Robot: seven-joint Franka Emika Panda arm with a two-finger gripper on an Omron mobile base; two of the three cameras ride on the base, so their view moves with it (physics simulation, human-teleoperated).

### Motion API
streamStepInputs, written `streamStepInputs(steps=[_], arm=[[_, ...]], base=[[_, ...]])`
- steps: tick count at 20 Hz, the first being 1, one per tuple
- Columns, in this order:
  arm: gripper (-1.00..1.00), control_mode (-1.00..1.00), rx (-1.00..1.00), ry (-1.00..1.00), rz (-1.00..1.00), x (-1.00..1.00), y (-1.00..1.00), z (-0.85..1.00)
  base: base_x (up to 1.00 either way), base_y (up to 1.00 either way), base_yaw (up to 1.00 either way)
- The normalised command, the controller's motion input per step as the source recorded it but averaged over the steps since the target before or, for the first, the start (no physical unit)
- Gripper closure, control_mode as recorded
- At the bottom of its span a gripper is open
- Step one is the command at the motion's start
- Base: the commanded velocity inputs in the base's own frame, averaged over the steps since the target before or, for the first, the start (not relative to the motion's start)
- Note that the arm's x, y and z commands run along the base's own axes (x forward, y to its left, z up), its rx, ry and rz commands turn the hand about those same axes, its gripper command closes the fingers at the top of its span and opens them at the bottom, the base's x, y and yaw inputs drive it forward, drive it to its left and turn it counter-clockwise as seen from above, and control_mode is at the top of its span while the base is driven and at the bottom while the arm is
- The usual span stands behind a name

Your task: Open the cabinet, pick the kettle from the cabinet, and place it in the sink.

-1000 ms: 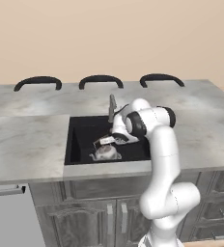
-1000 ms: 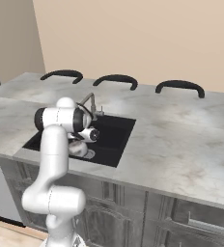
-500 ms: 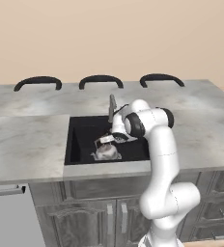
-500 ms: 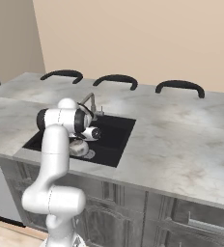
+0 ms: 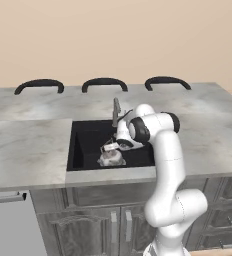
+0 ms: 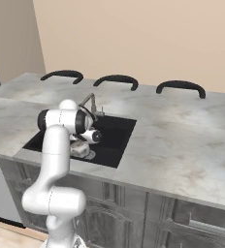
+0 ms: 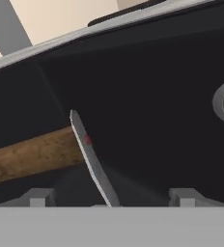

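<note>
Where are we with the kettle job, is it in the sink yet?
Done: the kettle sits on the floor of the black sink, near its front wall. In hand: the gripper hovers just above it, jaws spread apart either side of the brown handle. Left: lift the arm clear of the basin.

The white arm rises from its base, bends at the elbow and reaches forward and down. Its wrist is turned downward, and the gripper has its 2 fingertips spread wide apart, nothing clamped between the jaws.
</note>
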Motion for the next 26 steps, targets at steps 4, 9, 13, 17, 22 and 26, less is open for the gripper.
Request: streamStepInputs(steps=[4,9,13,17,22,26], arm=[[-1.0,-1.0,0.0,0.0,0.0,-0.01,-0.03,-0.05],[-1.0,-1.0,0.0,0.0,0.0,0.0,-0.11,0.0],[-1.0,-1.0,0.0,0.0,0.0,0.0,-0.11,0.03],[-1.0,-1.0,-0.02,0.0,0.0,-0.02,-0.11,0.08],[-1.0,-1.0,-0.05,0.0,0.0,0.0,-0.12,0.09],[-1.0,-1.0,-0.1,0.0,0.0,-0.01,-0.13,0.07]], base=[[0.0,0.0,0.0],[0.0,0.0,0.0],[0.0,0.0,0.0],[0.0,0.0,0.0],[0.0,0.0,0.0],[0.0,0.0,0.0]])
